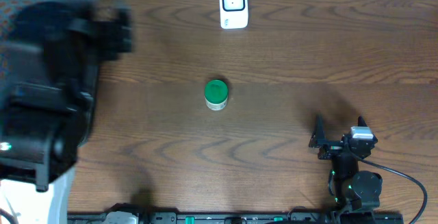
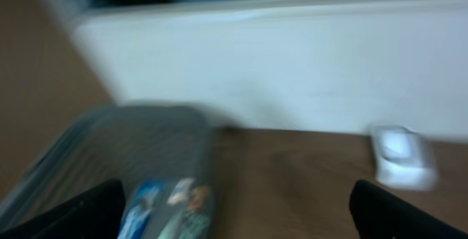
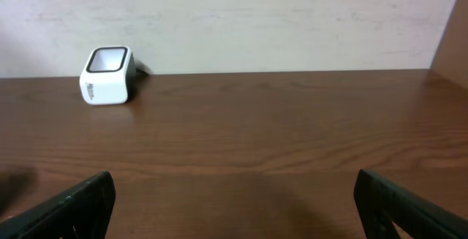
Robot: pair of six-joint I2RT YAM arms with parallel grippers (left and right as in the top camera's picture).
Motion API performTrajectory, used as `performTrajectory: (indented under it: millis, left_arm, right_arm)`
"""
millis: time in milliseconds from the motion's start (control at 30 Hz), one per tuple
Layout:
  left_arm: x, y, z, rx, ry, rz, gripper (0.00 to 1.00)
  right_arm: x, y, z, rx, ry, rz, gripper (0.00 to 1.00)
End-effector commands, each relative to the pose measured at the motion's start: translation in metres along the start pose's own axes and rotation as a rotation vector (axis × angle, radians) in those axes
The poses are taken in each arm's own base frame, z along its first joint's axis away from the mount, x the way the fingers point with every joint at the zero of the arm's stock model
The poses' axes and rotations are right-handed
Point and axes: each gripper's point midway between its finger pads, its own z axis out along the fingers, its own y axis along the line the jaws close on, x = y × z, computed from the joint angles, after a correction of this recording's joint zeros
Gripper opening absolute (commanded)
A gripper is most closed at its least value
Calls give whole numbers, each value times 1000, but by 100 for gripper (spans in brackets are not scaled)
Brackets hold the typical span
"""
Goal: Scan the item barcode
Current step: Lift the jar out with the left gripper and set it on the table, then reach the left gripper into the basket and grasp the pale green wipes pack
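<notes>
Green-lidded jar (image 1: 216,94) upright mid-table, scanner (image 1: 233,5) beyond it at far edge. R gripper (image 1: 339,133) near front edge, well apart from jar, off to its R side; jaws wide, empty. L gripper (image 2: 238,221) (view badly blurred) jaws also spread, nothing btwn; grey bin (image 2: 146,137) ahead-left.

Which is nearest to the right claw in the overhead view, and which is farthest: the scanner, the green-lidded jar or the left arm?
From the right claw:
1. Green-lidded jar, table centre.
2. Scanner, back edge.
3. Left arm, far left, blurred.
</notes>
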Motion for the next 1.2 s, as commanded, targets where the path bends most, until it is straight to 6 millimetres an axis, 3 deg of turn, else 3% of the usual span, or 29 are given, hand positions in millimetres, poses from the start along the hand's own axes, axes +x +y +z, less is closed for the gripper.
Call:
performTrajectory:
  millis: [0,100,167,233,267,433,667,867,1000,1167]
  left_arm:
    - [41,93,30,-317,115,-392,98]
    - [82,151,37,-509,197,-648,98]
    - [110,174,53,-534,287,-732,98]
    - [129,182,68,-502,359,-777,98]
    - [150,185,90,-423,438,-854,98]
    - [208,188,142,-302,625,-998,98]
    - [299,185,194,-263,849,-963,98]
    - [347,174,207,-175,927,-984,98]
    - [369,157,214,-88,926,-1003,98]
    - [400,149,217,-89,931,-1009,98]
  right_arm:
    - [1,-1,0,3,1,-7,99]
    - [1,-1,0,3,1,-7,100]
    - [1,-1,0,3,1,-7,99]
    - [1,-1,0,3,1,-7,99]
    - [1,-1,0,3,1,-7,99]
    - [1,-1,0,3,1,-8,99]
    - [1,-1,0,3,1,-7,99]
    - [1,-1,0,3,1,-7,99]
    - [1,-1,0,3,1,-7,99]
    - [1,-1,0,3,1,-7,99]
